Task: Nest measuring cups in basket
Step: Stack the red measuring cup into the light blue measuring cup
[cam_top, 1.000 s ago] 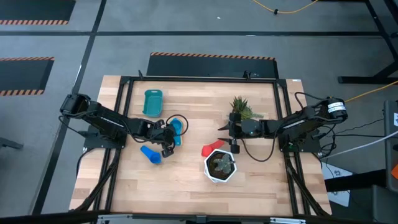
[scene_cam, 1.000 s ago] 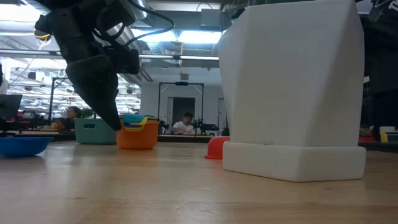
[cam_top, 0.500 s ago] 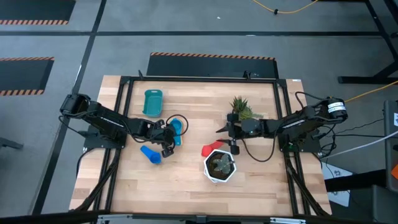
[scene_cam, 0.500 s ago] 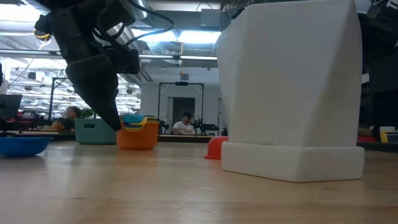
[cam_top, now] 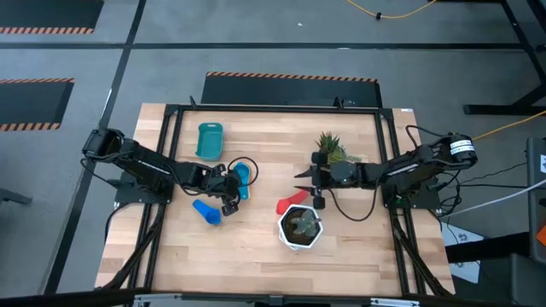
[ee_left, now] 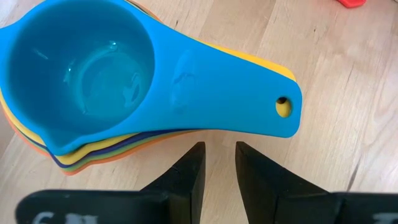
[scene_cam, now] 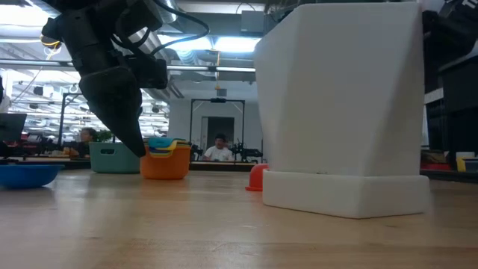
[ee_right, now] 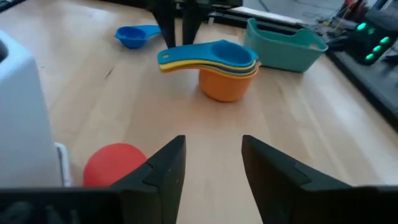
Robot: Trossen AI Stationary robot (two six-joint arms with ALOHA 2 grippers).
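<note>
A stack of nested measuring cups, light blue on top of yellow, dark blue, green and orange, rests on its orange base mid-table. My left gripper hovers beside the stack's handles, its fingers narrowly apart and touching nothing. A lone blue cup and a red cup lie on the table. The teal basket stands at the far left, holding nothing I can see. My right gripper is open, raised well above the table near the red cup and facing the stack. My right gripper stands close beside the white pot. Whether any part of it touches the pot, I cannot tell. Its fingers hold nothing.
A white hexagonal plant pot stands next to the red cup, near my right gripper, and fills the right of the low view. A green plant lies beyond the right gripper. Bare wood lies along the near edge.
My right gripper has edged toward the table's left, toward the red cup. The white pot has slid a little the same way in the low view. My left gripper has kept still.
</note>
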